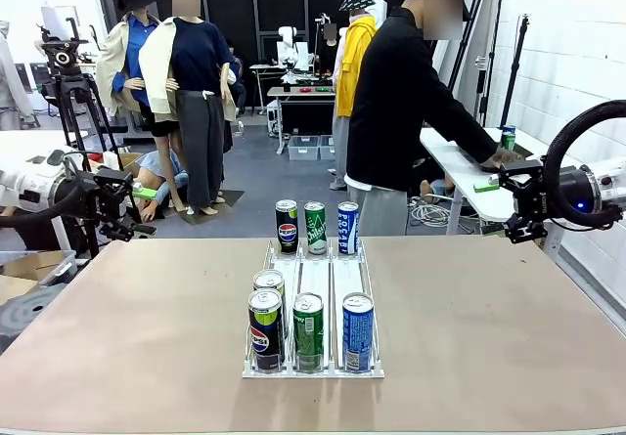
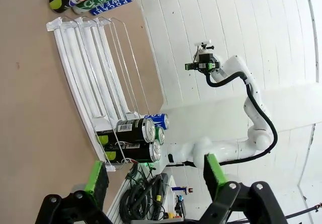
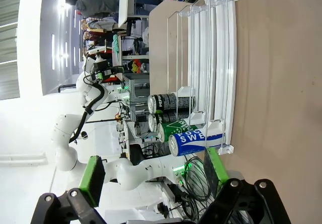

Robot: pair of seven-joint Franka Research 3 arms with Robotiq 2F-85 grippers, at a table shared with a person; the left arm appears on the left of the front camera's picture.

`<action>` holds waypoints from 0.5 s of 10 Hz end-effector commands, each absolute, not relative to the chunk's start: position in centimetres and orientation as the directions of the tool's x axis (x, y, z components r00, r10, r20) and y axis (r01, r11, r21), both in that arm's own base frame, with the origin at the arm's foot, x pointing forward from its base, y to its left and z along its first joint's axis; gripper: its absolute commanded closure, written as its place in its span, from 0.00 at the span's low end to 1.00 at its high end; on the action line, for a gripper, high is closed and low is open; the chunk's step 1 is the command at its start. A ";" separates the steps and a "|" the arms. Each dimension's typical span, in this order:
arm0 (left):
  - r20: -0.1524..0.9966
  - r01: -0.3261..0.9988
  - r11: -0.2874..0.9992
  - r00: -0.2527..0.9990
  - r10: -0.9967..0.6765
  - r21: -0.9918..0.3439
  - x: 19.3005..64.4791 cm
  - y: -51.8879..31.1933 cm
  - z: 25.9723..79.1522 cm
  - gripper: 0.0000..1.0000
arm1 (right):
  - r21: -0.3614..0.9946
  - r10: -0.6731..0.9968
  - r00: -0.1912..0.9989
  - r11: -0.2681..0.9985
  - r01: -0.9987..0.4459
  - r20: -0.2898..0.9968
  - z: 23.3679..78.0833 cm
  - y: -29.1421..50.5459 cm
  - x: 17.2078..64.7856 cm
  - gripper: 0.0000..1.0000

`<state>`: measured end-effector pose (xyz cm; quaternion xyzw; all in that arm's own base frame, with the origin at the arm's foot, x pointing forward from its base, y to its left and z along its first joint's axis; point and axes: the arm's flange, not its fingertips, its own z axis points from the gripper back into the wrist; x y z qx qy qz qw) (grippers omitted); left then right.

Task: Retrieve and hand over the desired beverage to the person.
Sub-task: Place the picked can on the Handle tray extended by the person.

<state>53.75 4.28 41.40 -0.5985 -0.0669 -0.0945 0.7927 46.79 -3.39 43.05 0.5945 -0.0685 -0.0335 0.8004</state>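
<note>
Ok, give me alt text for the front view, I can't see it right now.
A clear can rack sits mid-table with four cans at its near end and three standing cans beyond its far end. The left end effector and right end effector hang open at the table's sides. The person is turned away.

A robotics lab or workshop, judging by the white-painted brick wall [image 1: 562, 54], grey floor with cable bundles [image 1: 427, 212], camera tripod [image 1: 70, 83], workbenches [image 1: 298, 95] cluttered with gear and storage bins [image 1: 303, 147], and white robot arms flanking a brown test table [image 1: 147, 327].
</note>
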 end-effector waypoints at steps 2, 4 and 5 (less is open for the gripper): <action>0.271 0.273 0.217 0.962 -0.040 -0.937 52.6 4.5 42.3 0.00 | 0.954 -0.132 0.989 0.299 -0.024 0.066 43.1 -3.2 46.7 0.00; 0.224 0.233 0.262 0.972 -0.063 -0.936 53.6 4.5 41.4 0.00 | 0.954 -0.132 0.989 0.299 -0.024 0.066 43.1 -3.2 46.7 0.00; 0.224 0.233 0.262 0.972 -0.063 -0.936 53.6 4.5 41.4 0.00 | 0.954 -0.132 0.989 0.299 -0.024 0.066 43.1 -3.2 46.7 0.00</action>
